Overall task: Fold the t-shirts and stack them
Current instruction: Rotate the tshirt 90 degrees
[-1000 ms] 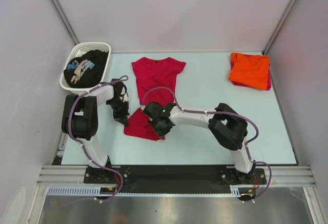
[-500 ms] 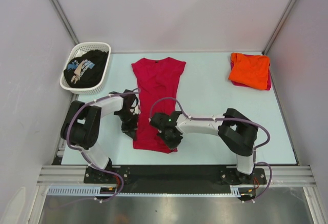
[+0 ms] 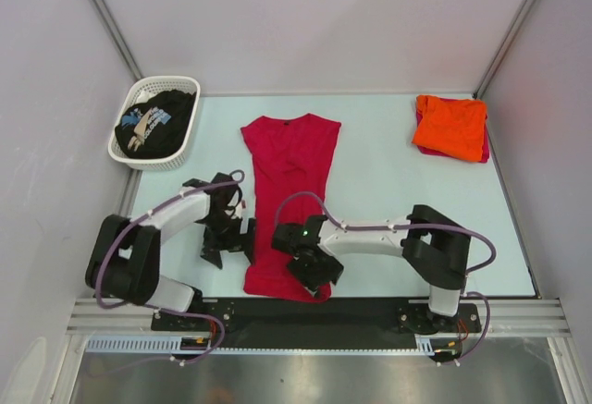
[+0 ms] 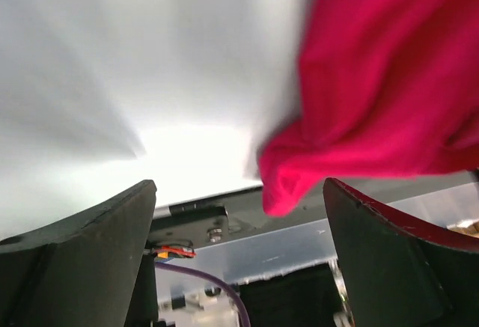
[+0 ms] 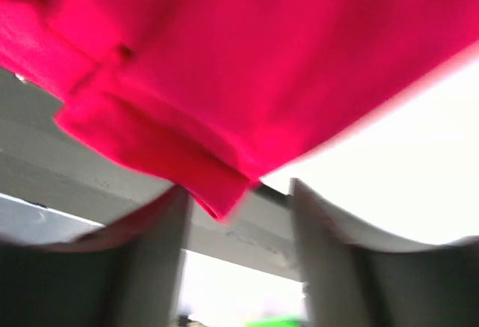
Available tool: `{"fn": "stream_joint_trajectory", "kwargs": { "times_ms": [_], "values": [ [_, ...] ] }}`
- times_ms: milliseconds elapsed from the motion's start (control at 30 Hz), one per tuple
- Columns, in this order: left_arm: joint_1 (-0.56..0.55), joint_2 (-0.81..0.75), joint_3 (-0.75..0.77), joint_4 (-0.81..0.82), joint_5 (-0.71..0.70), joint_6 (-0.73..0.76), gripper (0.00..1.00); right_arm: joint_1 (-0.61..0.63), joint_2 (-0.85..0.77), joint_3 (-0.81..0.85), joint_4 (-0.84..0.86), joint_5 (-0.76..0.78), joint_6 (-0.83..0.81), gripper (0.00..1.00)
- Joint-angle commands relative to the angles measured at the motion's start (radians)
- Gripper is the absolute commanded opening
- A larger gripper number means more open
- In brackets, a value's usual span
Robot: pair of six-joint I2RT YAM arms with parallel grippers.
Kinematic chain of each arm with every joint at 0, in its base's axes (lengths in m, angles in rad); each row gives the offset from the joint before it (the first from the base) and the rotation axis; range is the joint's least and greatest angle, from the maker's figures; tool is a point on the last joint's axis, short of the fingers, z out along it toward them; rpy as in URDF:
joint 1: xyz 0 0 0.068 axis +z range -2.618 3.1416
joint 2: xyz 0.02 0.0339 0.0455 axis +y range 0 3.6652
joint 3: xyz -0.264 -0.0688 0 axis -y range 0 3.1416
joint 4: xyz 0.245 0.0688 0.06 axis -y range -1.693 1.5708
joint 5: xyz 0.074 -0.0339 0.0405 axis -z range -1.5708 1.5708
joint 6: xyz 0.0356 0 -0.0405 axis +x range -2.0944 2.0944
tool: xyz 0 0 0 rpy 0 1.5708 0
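Seemingly called for smoothing the crimson-red t-shirt (image 3: 289, 191) flat by the table's (image 3: 388, 228) near edge before folding, left gripper (image 4: 239, 260) spread wide, right gripper (image 5: 239, 245) half-parted, both gripping nothing.

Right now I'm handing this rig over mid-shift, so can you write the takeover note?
Left end effector: open, at the red tee's near left corner.
Right end effector: open, over its near right corner.
Red tee lies flat and unfolded, mid-table. Orange tee folded, far right. Black tee in the basket.
Done: orange folded.
Left: fold red, fold black, stack.
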Motion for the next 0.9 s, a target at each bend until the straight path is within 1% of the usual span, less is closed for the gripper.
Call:
{"fn": "stream_joint_trajectory", "kwargs": {
  "times_ms": [0, 67, 100, 167, 200, 233, 267, 300, 333, 367, 400, 433, 467, 500, 533, 567, 600, 667, 700, 733, 800, 867],
  "values": [
    [-0.008, -0.158, 0.200, -0.076, -0.041, -0.010, 1.00, -0.003, -0.215, 0.069, -0.105, 0.240, 0.043, 0.82],
    [-0.007, -0.204, 0.291, -0.089, -0.090, -0.014, 1.00, -0.032, -0.309, 0.141, -0.116, 0.364, 0.046, 0.94],
    [-0.007, -0.207, 0.380, -0.095, -0.104, -0.014, 1.00, -0.084, -0.335, 0.161, -0.113, 0.393, 0.040, 0.96],
    [-0.007, -0.187, 0.461, -0.078, -0.137, -0.008, 1.00, -0.165, -0.378, 0.214, -0.097, 0.436, 0.002, 0.97],
    [-0.005, -0.180, 0.515, -0.060, -0.145, -0.014, 1.00, -0.252, -0.413, 0.219, -0.043, 0.440, -0.026, 0.97],
    [-0.004, -0.172, 0.537, -0.008, -0.144, -0.013, 1.00, -0.302, -0.427, 0.222, -0.015, 0.434, -0.047, 0.98],
    [-0.001, -0.143, 0.561, 0.011, -0.136, -0.020, 1.00, -0.345, -0.436, 0.222, 0.008, 0.415, -0.085, 0.97],
    [0.002, -0.128, 0.590, 0.037, -0.133, -0.019, 1.00, -0.392, -0.446, 0.213, 0.084, 0.400, -0.116, 0.97],
    [0.014, -0.106, 0.601, 0.110, -0.116, -0.019, 1.00, -0.481, -0.438, 0.216, 0.107, 0.371, -0.136, 0.98],
    [0.024, -0.042, 0.613, 0.138, -0.084, -0.026, 0.99, -0.532, -0.426, 0.222, 0.129, 0.325, -0.159, 0.97],
    [0.037, -0.007, 0.647, 0.164, -0.055, -0.028, 1.00, -0.575, -0.411, 0.227, 0.194, 0.285, -0.170, 0.97],
    [0.068, 0.048, 0.675, 0.185, -0.027, -0.029, 1.00, -0.665, -0.371, 0.244, 0.215, 0.236, -0.167, 0.97],
    [0.077, 0.095, 0.702, 0.193, -0.013, -0.037, 1.00, -0.699, -0.345, 0.256, 0.238, 0.170, -0.155, 0.96],
    [0.090, 0.201, 0.768, 0.212, 0.022, -0.034, 1.00, -0.732, -0.320, 0.291, 0.285, 0.133, -0.152, 0.96],
    [0.112, 0.257, 0.816, 0.204, 0.042, -0.030, 1.00, -0.765, -0.253, 0.312, 0.299, 0.083, -0.146, 0.95],
    [0.120, 0.309, 0.865, 0.192, 0.054, -0.022, 1.00, -0.802, -0.217, 0.335, 0.308, 0.072, -0.143, 0.95],
    [0.125, 0.419, 0.982, 0.151, 0.066, -0.010, 1.00, -0.818, -0.182, 0.366, 0.313, 0.037, -0.155, 0.94],
    [0.127, 0.509, 1.089, 0.126, 0.053, 0.019, 1.00, -0.832, -0.064, 0.467, 0.298, 0.033, -0.176, 0.93],
    [0.128, 0.547, 1.197, 0.091, 0.051, 0.027, 1.00, -0.835, -0.024, 0.500, 0.283, 0.024, -0.188, 0.93],
    [0.139, 0.604, 1.236, 0.086, 0.051, 0.029, 1.00, -0.836, 0.007, 0.562, 0.278, 0.024, -0.205, 0.93],
    [0.159, 0.620, 1.233, 0.133, 0.082, 0.003, 1.00, -0.841, 0.091, 0.618, 0.263, 0.022, -0.216, 0.93],
    [0.180, 0.669, 1.255, 0.120, 0.083, 0.006, 1.00, -0.847, 0.172, 0.693, 0.258, 0.013, -0.216, 0.93]
  ]
}}
